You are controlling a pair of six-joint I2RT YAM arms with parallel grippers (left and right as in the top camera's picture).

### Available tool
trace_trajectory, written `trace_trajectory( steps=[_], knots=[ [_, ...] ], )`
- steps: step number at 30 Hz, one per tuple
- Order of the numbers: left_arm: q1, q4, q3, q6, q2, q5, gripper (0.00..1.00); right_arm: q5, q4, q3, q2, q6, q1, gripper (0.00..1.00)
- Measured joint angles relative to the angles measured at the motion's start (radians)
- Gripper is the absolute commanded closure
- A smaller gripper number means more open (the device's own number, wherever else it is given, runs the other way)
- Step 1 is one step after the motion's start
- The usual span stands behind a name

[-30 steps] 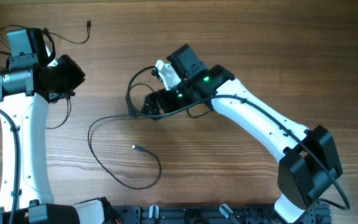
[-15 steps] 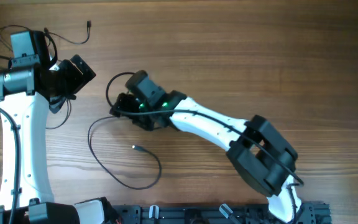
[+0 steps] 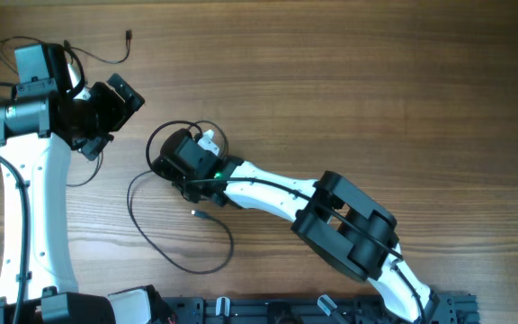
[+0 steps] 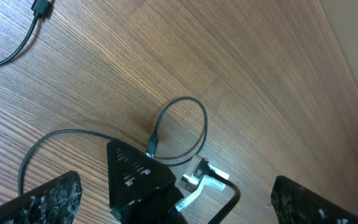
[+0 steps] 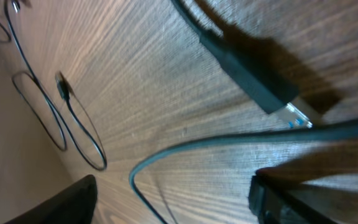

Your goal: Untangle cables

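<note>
Overhead: right claw [image 3: 173, 162] partly hides cables [image 3: 130, 200]

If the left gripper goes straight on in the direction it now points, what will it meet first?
Most likely the right gripper: the left wrist view shows its black body straight ahead between the fingers of the left gripper, a cable loop just beyond. Depth is unclear, so it might pass above.

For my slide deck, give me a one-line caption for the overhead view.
Right gripper over a looped thin black cable on the wooden table; left gripper hovers open nearby.
</note>
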Motion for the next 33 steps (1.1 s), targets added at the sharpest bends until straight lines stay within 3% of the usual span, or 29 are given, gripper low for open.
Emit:
trace_trajectory(
  steps=[8, 12, 20, 27, 33],
  knots=[
    [0.000, -0.003, 0.000, 0.000, 0.001, 0.006, 0.00, 0.151, 0.063, 0.028, 0.055, 0.025, 0.001, 0.57],
    [0.000, -0.005, 0.000, 0.000, 0.001, 0.007, 0.00, 0.204, 0.064, 0.031, 0.070, -0.098, -0.005, 0.96],
    [0.000, -0.008, 0.000, 0.000, 0.001, 0.007, 0.00, 0.117, 0.039, 0.012, 0.041, -0.423, -0.081, 0.96],
    [0.000, 0.002, -0.001, 0.000, 0.001, 0.008, 0.00, 0.021, -0.114, 0.002, -0.585, -0.769, -0.150, 0.95],
    [0.000, 0.003, -0.001, 0.029, 0.001, 0.096, 0.00, 0.084, -0.264, 0.008, -0.798, -0.837, -0.154, 0.96]
  ],
)
